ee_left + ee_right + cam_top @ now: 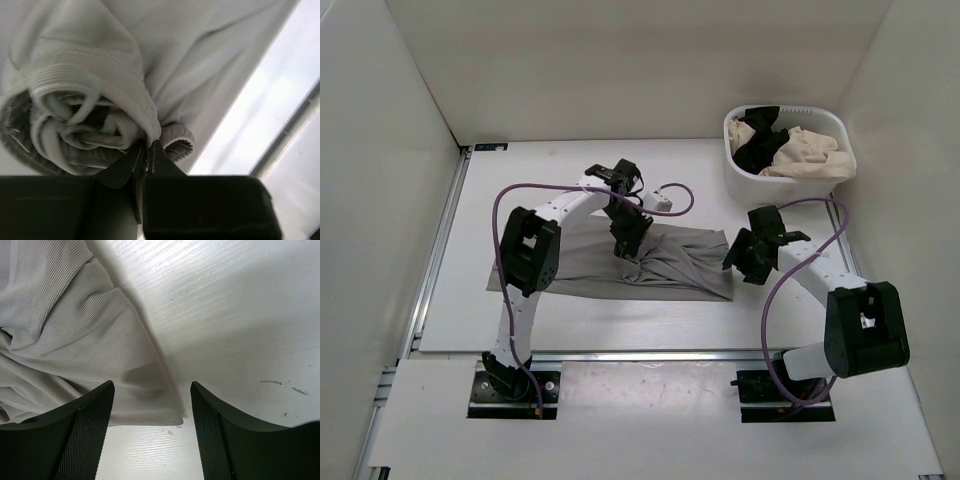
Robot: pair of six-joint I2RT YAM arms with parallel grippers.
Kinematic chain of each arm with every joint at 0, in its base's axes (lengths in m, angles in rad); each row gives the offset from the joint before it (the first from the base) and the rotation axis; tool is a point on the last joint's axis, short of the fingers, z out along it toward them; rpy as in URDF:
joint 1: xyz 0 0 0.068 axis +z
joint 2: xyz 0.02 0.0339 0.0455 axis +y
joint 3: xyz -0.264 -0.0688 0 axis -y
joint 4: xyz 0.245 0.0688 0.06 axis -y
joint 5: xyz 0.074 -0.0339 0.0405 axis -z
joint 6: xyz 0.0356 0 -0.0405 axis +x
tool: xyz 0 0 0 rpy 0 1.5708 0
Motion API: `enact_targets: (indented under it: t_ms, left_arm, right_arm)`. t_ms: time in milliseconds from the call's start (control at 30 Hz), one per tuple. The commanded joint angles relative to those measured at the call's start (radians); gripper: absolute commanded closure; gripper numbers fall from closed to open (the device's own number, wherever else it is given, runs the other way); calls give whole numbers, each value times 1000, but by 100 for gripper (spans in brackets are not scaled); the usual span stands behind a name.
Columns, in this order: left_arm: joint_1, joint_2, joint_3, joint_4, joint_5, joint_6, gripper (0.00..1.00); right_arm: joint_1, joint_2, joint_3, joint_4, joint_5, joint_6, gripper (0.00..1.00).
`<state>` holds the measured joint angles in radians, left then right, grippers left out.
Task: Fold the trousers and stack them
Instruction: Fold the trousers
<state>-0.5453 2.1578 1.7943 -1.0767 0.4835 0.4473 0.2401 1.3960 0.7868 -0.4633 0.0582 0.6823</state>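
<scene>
two tools on the trousers (pixel 670 268): left tool (pixel 146 155) clamped at mid-length, right tool (pixel 152 390) with jaws apart over the right end.
the left tool's jaws are pinched tight on a gathered fold of the grey cloth, beside a bunched ribbed hem; from that pinch the cloth runs out both ways, its long axis lying left-to-right across the bench (pixel 570 170). the right tool hovers, holding nothing, over the near right corner of the fabric, which shows between its jaws. as a judgement, a fold along the length would turn on the left tool's central grip, with the right tool nearer the free right end; the white basket (pixel 740 172) stands well apart.
</scene>
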Motion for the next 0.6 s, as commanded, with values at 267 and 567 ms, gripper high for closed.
enact_targets:
  t_ms: [267,567]
  left_arm:
    - [87,-153,-180,-239,167,163,86]
    - [163,-121,-279,-227,250,195,73]
  right_arm:
    - [-38,31,-11,37,-50,19,32]
    - [-38,41,-11,28,-51,17,30]
